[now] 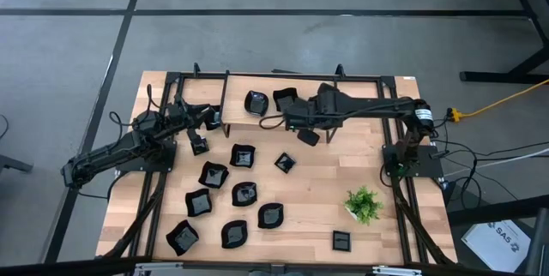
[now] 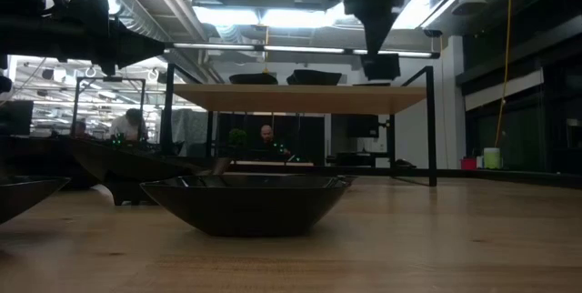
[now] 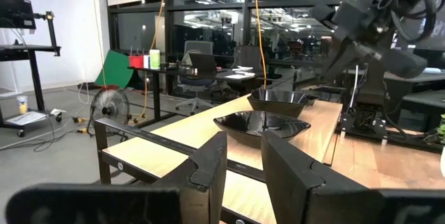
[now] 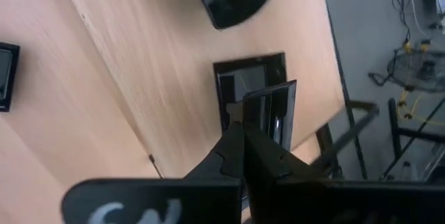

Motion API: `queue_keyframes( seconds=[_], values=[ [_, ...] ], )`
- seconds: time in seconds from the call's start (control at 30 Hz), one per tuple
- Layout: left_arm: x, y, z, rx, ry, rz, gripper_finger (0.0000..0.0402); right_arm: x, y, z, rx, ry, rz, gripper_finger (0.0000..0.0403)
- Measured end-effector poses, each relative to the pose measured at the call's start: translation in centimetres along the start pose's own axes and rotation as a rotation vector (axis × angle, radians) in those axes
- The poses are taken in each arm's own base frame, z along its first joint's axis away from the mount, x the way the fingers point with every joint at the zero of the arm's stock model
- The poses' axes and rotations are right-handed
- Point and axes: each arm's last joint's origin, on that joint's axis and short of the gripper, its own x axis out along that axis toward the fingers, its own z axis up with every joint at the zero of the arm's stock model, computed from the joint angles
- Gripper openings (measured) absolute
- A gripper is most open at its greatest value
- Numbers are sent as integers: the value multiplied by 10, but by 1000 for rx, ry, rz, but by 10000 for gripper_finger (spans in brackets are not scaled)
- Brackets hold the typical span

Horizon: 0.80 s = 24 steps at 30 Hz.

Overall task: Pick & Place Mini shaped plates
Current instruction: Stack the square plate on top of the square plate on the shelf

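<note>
Several mini shaped plates point(image 1: 244, 192), small glossy black dishes, lie on the wooden table. Three more, two curvy-edged plates point(image 1: 256, 102) and a small square plate point(image 1: 284, 98), sit on the raised shelf point(image 1: 232, 87) at the far edge. My right gripper point(image 1: 304, 129) hangs over the shelf's right part, shut on a square plate point(image 1: 309, 137). In the low view this plate point(image 2: 380, 64) hangs just above shelf height. My left gripper point(image 3: 243, 144) waits at the table's left, open and pointing level toward the shelf. My right gripper pinches the square plate by its rim point(image 4: 245, 102) between its two shut fingers. The fingers slant down from the table's right. The plate hangs tilted below the fingertips, lifted clear of shelf and table.
The shelf's black metal frame point(image 1: 390, 79) runs round it and down to the table. A small green potted plant point(image 1: 364, 203) stands at the near right, with one square plate point(image 1: 341, 240) near it. Bare wood lies between the plant and the shelf.
</note>
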Motion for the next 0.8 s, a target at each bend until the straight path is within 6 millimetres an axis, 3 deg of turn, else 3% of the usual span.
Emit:
queue_keyframes(
  seconds=[0.8],
  values=[
    [0,0,0,0,-1,0,86,15,-18,10,-48,-2,36,11]
  ],
)
